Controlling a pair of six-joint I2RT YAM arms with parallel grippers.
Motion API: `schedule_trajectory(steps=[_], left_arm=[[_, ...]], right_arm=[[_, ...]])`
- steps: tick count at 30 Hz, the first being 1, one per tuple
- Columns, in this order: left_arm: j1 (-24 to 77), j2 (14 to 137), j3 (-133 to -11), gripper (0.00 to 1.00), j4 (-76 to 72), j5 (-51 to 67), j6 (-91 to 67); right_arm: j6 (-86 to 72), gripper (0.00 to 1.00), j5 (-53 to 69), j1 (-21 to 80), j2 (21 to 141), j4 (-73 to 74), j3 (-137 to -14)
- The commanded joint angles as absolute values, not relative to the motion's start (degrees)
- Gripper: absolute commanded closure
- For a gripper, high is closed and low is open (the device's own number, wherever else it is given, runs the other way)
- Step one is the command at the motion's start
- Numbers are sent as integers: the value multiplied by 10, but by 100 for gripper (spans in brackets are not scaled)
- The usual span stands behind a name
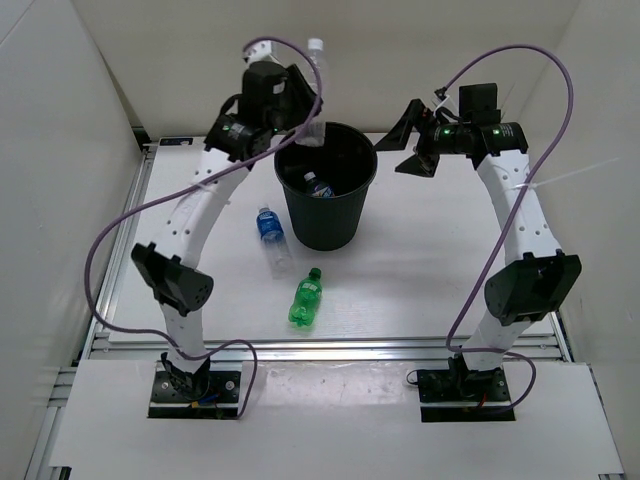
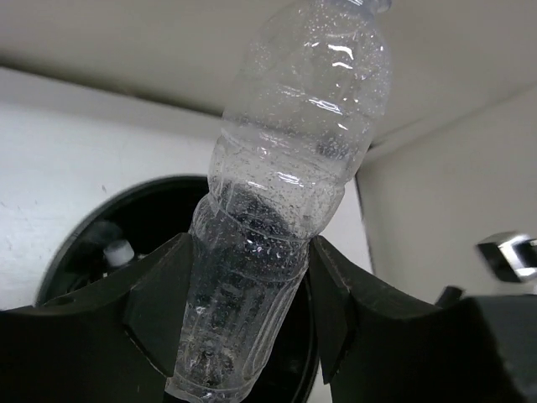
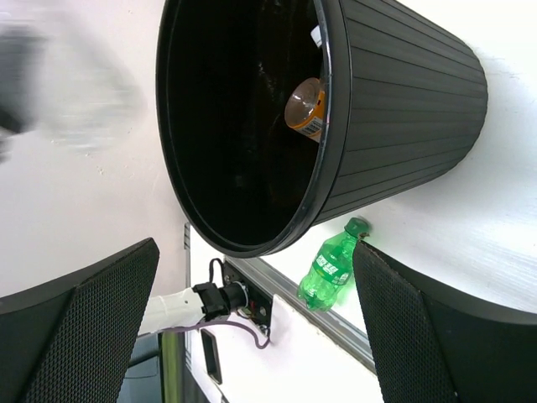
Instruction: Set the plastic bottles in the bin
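The left gripper [image 2: 250, 319] is clamping the clear bottle [image 2: 302, 126], probably light, thin-walled and slippery, at its ribbed lower body above the black bin [image 1: 325, 215] in the overhead view's upper middle, while the right gripper [image 1: 412, 150] is hovering spread and empty.

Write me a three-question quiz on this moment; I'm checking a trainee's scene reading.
1. True or false: the left gripper is shut on the clear bottle.
2. How many bottles lie on the table outside the bin?
3. The right gripper is: A open, B shut on the bin's rim, C shut and empty.

Key: 1 true. 2 two: the blue-labelled bottle and the green bottle. 3 A.
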State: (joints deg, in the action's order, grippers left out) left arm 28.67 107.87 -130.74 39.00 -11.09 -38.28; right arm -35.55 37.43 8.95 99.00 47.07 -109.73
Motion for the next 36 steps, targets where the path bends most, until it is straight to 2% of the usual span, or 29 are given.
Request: schedule_trajectory(steps=[1,2,3,5,7,11,13,15,19,28,36], left_arm=[[302,1097,-1304,46,410,-80,-365],[302,1097,-1297,42,410,-71,-357],[302,1097,-1289,23,410,-64,-352],[302,1084,-1264,0,410,-73,-338],[302,1040,-1244,0,410,-106,-321],[290,937,-1171,0,410,-287,-315],[261,866,-1071,0,410,-299,-358],[207,807,-951,0,410,-265,-406],[141,781,-812,0,404,-155,-434],[113,889,-700,0,366,12,-401],[99,937,-664,0,304,76,-400]], right_arm=[[-348,0,373,83,954,468,-1103],[-348,0,373,77,954,468,-1096],[-348,0,367,77,948,468,-1096],[-348,0,367,72,942,468,-1090],[-348,0,367,72,936,468,-1084],[-343,0,367,67,930,468,-1078],[-343,0,367,67,930,468,-1072],[-343,0,367,67,930,468,-1072],[-348,0,373,67,948,468,-1085],[-354,0,389,67,971,468,-1097],[-354,0,395,67,971,468,-1097]])
